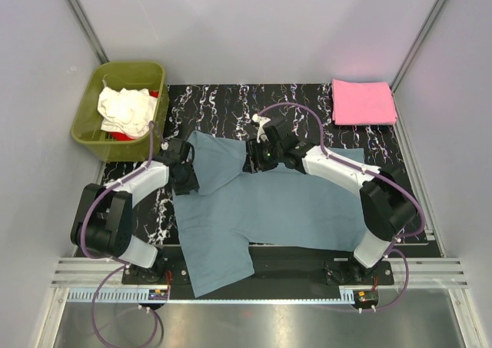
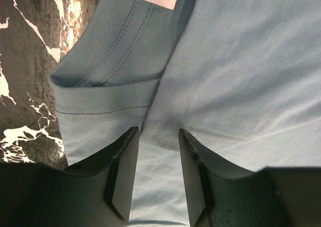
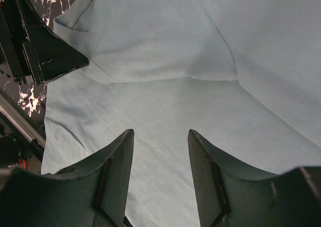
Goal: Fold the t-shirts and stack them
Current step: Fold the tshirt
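Note:
The dusty blue-grey t-shirt (image 1: 261, 210) lies spread on the black marbled mat, its upper left part folded over toward the middle. My left gripper (image 1: 184, 171) hovers at that folded left edge. In the left wrist view its jaws (image 2: 159, 132) stand open just below the ribbed collar (image 2: 100, 99) and hold nothing. My right gripper (image 1: 257, 152) is over the shirt's top middle, open (image 3: 160, 133) above flat cloth (image 3: 165, 46). The pink t-shirt (image 1: 363, 102) lies folded at the back right. A cream-white t-shirt (image 1: 123, 108) sits crumpled in the tub, with a bit of the red one (image 1: 117, 136) under it.
The olive-green tub (image 1: 131, 70) stands at the back left, close to the left arm. The left gripper's black fingers (image 3: 45, 51) show at the top left of the right wrist view. Grey walls enclose the mat; a metal rail (image 1: 254, 271) runs along the near edge.

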{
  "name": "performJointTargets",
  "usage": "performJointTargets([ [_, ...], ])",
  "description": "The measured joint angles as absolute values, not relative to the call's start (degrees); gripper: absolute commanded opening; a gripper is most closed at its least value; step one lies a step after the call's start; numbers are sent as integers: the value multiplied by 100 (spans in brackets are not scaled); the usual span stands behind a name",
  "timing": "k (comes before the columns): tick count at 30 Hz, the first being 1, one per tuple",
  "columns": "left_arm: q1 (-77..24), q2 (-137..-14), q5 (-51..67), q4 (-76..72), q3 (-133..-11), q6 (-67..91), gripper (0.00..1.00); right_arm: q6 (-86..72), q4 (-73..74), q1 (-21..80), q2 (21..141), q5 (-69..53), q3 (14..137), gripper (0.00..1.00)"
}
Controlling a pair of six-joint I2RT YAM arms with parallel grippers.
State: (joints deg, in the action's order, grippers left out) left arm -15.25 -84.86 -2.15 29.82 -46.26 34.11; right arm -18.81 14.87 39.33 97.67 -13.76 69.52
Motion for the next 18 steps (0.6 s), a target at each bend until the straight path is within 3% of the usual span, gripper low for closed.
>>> performJointTargets([
  [5, -1525, -8571, -213, 2967, -4624, 3439, 20, -1881, 1487, 3933, 9767, -1304, 6952, 54],
  [13, -1527, -8562, -224, 3039, -4648, 3450, 24, -1857, 1468, 3933, 9767, -1321, 6943, 55],
  [18, -1527, -8541, -89, 3024, -4866, 3538, 0, -1747, 1332, 3951, 9769, -1452, 6919, 55],
])
